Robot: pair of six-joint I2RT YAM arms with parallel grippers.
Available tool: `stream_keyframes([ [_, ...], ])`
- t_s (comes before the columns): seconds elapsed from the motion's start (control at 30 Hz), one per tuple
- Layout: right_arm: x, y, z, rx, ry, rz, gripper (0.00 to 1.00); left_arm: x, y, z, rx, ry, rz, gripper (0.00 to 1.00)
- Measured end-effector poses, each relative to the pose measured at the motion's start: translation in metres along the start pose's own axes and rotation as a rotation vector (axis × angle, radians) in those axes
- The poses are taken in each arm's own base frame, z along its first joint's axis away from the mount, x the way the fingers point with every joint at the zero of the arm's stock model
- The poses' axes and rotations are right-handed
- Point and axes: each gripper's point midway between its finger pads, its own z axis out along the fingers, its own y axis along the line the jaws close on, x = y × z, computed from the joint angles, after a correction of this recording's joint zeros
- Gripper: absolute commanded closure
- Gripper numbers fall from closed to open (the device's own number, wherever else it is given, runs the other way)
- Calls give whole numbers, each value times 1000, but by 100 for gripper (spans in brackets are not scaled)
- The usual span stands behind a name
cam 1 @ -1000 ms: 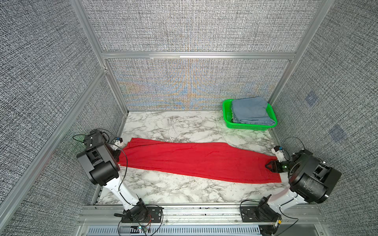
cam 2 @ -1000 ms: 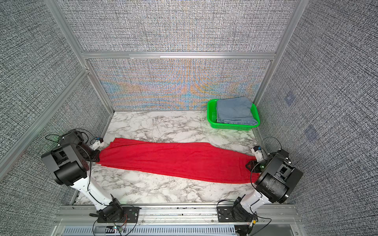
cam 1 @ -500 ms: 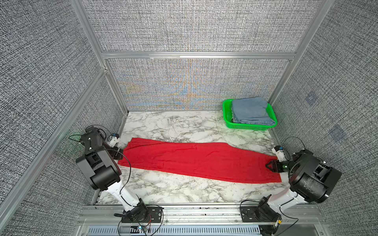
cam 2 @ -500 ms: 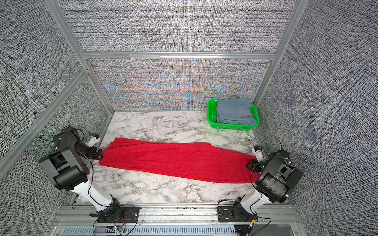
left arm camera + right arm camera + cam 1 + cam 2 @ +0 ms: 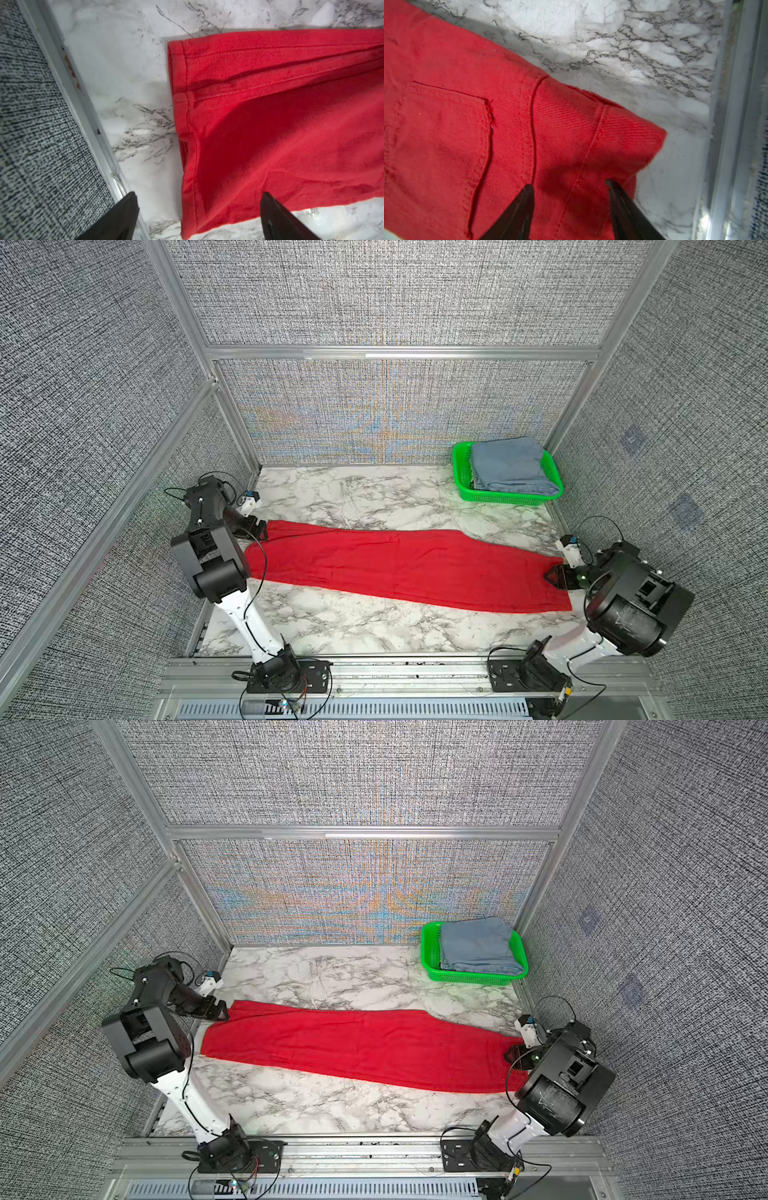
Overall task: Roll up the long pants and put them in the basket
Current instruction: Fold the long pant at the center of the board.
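The left fingers [image 5: 120, 218] are spread wide and nothing is held; they are poised just over the hem [image 5: 188, 116] of the long pants [image 5: 407, 568]. The pants are laid flat at full length across the marble worktop [image 5: 353, 626], hem to the left and waistband [image 5: 571, 124] to the right, with no turn of the roll made. The right fingers [image 5: 517, 214] are half parted with their tips at the waistband, and no fold is seen pinched between them. The laying-out is judged finished and the rolling about to begin. One end must be taken up and turned over on itself, kept tight and square.
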Motion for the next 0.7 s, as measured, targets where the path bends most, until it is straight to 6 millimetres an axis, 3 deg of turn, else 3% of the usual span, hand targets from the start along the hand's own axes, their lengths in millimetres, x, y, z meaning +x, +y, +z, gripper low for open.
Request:
stream_keyframes([
  [0.1,0,0,0,3,-2,-2,39,-5,8,-2,-30,26,-10,26],
  [0.23,0,-1,0,7,-1,-4,39,-9,14,-2,-43,53,-12,27],
  [0.53,3,-2,1,22,5,-7,39,2,-15,12,53,110,31,28],
  [0.7,1,-3,-1,31,1,-5,39,-5,-17,20,46,101,60,32],
])
